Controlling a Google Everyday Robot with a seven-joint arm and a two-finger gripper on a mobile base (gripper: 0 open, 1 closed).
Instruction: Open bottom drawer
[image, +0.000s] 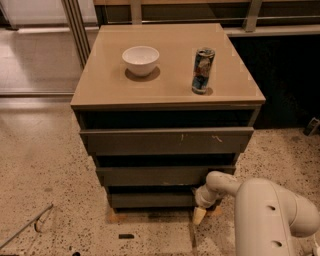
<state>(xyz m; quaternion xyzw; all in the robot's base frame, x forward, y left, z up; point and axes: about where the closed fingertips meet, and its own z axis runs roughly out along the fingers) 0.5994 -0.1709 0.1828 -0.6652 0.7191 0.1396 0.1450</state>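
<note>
The bottom drawer (150, 200) sits lowest in the cabinet (167, 95), just above the speckled floor (45, 170), with a plain dark front narrower than the middle drawer (155, 176) and the scratched top drawer (165, 141) above it. The pale robot arm (265, 215) reaches in from the lower right. On the tan cabinet top, a white bowl (140, 60) stands left of a tall drink can (203, 70), well apart. The gripper (200, 212) hangs at the bottom drawer's right end, near the floor; whether it is spread or closed cannot be told.
</note>
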